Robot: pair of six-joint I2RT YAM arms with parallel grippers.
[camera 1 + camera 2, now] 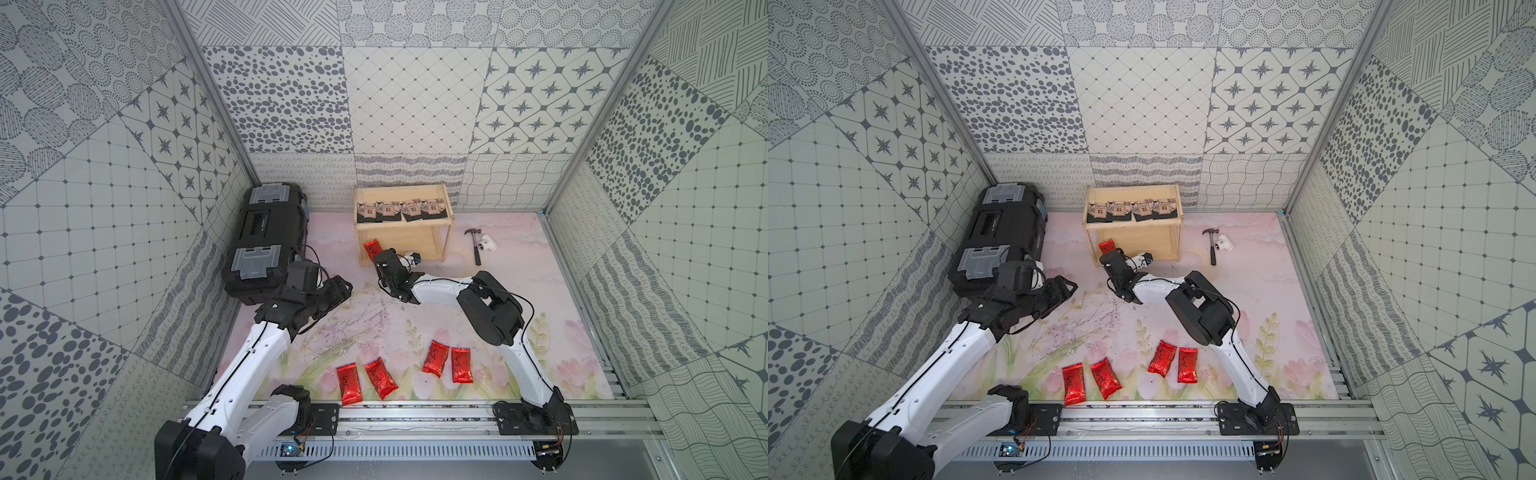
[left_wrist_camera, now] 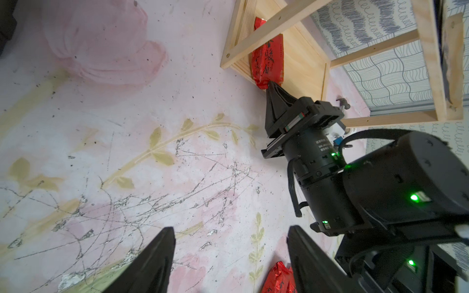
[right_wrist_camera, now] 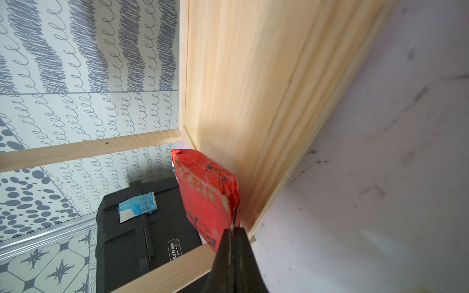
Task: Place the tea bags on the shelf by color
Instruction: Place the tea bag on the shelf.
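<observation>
The pale wood shelf (image 1: 415, 242) stands at the back of the mat, with several black tea bags (image 1: 401, 210) in a row on its top tier. My right gripper (image 3: 232, 229) is shut on the edge seam of a red tea bag (image 3: 205, 192). It holds that bag at the left front corner of the lower tier (image 2: 302, 58), and the bag reaches in over the board. Several more red tea bags (image 1: 380, 377) lie on the mat near the front rail. My left gripper (image 2: 230, 228) hovers open and empty over the mat, left of the shelf.
A black toolbox (image 1: 266, 241) with grey latches lies against the left wall. A hammer (image 1: 476, 245) and a white pipe fitting (image 1: 487, 243) sit right of the shelf. The shelf's thin front rail (image 3: 157, 271) crosses beside the held bag. Patterned walls enclose the mat.
</observation>
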